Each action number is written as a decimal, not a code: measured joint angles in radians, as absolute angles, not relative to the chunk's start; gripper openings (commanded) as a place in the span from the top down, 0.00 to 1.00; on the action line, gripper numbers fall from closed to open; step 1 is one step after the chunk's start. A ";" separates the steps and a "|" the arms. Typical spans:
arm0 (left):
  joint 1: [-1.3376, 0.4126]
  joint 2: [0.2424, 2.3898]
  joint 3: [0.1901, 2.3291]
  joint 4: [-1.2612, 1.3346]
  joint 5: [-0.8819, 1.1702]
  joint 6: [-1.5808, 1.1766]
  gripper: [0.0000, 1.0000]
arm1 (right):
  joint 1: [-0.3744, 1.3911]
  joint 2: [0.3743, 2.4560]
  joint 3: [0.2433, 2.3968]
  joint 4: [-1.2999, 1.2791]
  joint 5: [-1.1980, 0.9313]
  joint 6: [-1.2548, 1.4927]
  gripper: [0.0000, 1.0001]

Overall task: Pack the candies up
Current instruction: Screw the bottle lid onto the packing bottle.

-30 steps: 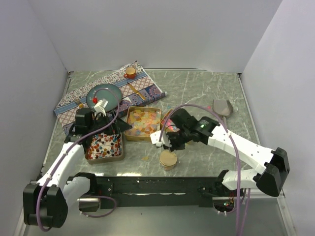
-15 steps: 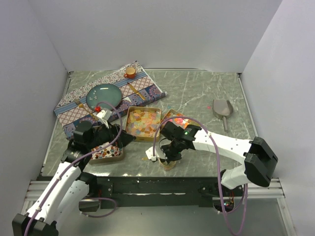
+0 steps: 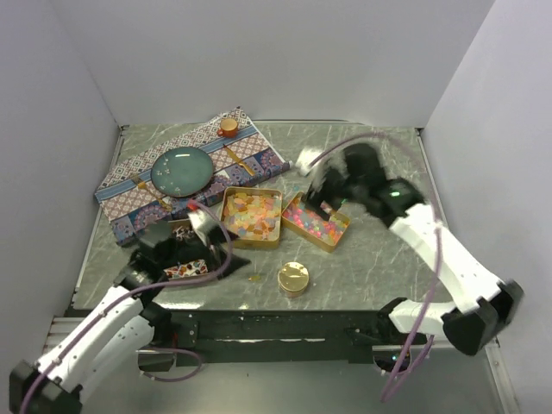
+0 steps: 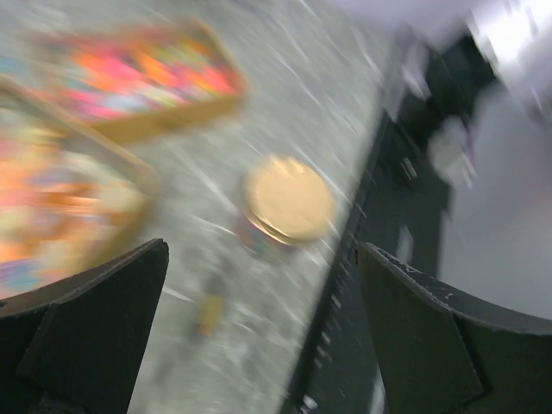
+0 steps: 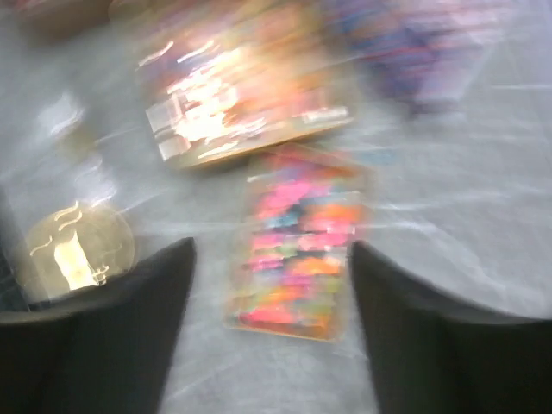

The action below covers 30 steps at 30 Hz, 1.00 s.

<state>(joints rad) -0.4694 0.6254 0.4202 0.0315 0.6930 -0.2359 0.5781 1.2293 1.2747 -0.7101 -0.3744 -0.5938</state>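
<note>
Robot lab test cell, not a home or shop. Plain white panel walls (image 3: 259, 60) box in a grey marble-pattern tabletop (image 3: 371, 155) on three sides. The white-and-black left robot arm (image 3: 95, 328) and right robot arm (image 3: 448, 259) sit on a black metal rail (image 3: 276, 326) at the near edge. Tabletop props: blue patterned cloth (image 3: 254, 151), round teal plate (image 3: 181, 168), shallow gold rectangular tins (image 3: 253, 190).

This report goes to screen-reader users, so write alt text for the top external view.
Three open gold tins of candies sit on a green marbled table between two robot arms. The right gripper hangs above the pink-candy tin; the left gripper lies by the leftmost tin.
</note>
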 measured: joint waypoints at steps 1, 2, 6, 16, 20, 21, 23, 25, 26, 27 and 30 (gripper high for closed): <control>-0.517 0.636 0.406 0.043 0.691 -0.215 0.03 | 0.542 1.210 1.314 -0.692 -0.345 -0.560 0.00; -0.579 0.670 0.396 0.044 0.686 -0.188 0.03 | 0.516 1.193 1.351 -0.677 -0.315 -0.523 0.00; -0.776 0.897 0.429 0.070 0.612 -0.120 0.14 | 0.460 1.144 1.394 -0.637 -0.232 -0.416 0.00; -0.999 1.208 0.361 0.321 0.385 -0.098 0.06 | 0.285 1.138 1.389 -0.643 -0.094 -0.294 0.00; -1.023 1.332 0.348 0.461 0.327 -0.099 0.06 | 0.233 1.136 1.382 -0.637 -0.119 -0.281 0.00; -1.023 1.374 0.356 0.497 0.315 -0.100 0.07 | 0.226 1.133 1.372 -0.630 -0.124 -0.280 0.00; -1.024 1.498 0.390 0.598 0.288 -0.109 0.07 | 0.214 1.121 1.338 -0.620 -0.130 -0.281 0.00; -1.031 1.592 0.428 0.700 0.260 -0.122 0.06 | 0.207 1.107 1.304 -0.618 -0.145 -0.289 0.00; -1.035 1.634 0.439 0.753 0.247 -0.124 0.05 | 0.204 1.102 1.291 -0.620 -0.152 -0.298 0.00; -1.042 1.676 0.446 0.819 0.228 -0.125 0.04 | 0.199 1.097 1.279 -0.621 -0.167 -0.310 0.00; -1.069 1.763 0.426 1.019 0.180 -0.099 0.03 | 0.183 1.088 1.240 -0.622 -0.233 -0.366 0.00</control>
<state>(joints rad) -1.0691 1.7634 0.4263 1.0195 0.1799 -0.0990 0.1825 1.0882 1.2404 -0.6216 -0.2329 -0.3660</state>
